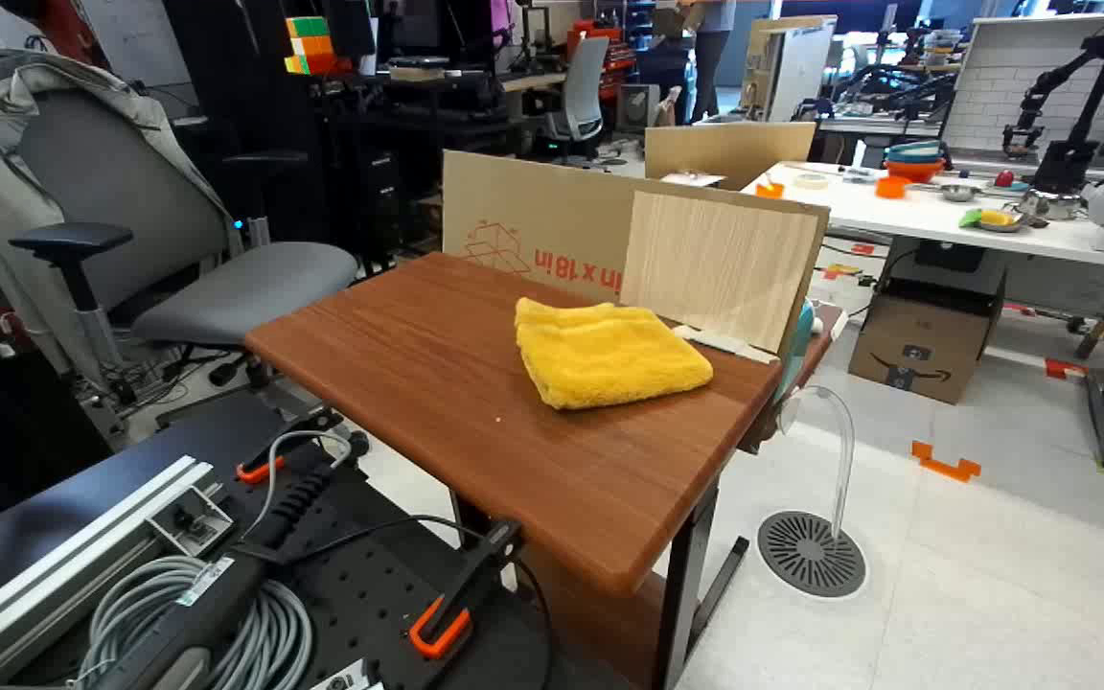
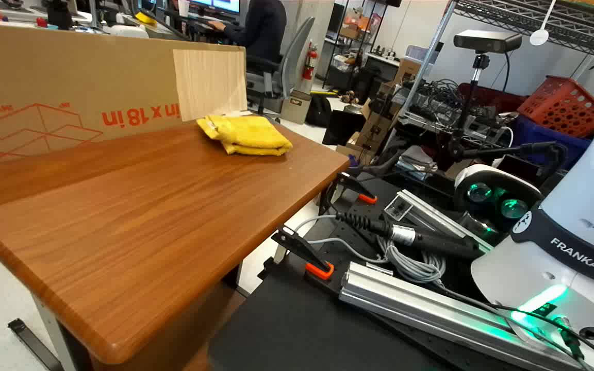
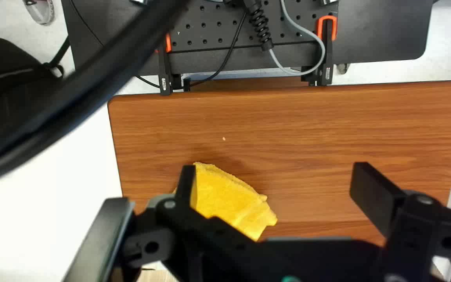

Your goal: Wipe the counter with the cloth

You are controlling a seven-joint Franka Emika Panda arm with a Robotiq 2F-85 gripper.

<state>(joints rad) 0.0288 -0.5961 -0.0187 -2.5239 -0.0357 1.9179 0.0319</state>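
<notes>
The yellow cloth lies folded on the brown wooden counter, towards the cardboard side. The cloth shows in both exterior views (image 1: pixel 609 356) (image 2: pixel 250 136) and in the wrist view (image 3: pixel 229 197). The counter top shows in all views (image 1: pixel 408 335) (image 2: pixel 121 221) (image 3: pixel 307 129). My gripper (image 3: pixel 276 170) shows only in the wrist view, fingers wide apart with nothing between them. It hangs above the counter, with the cloth below and towards its right finger, which hides part of the cloth. A small pale speck (image 3: pixel 224 138) lies on the counter near the cloth.
A cardboard sheet (image 1: pixel 542 211) stands upright along the counter's far edge, with a light wood panel (image 1: pixel 715 264) against it. Black clamps with orange handles (image 1: pixel 442 628) (image 2: pixel 320 269) sit at the near edge. The black platform carries cables (image 1: pixel 197 613) and the robot base (image 2: pixel 555 257).
</notes>
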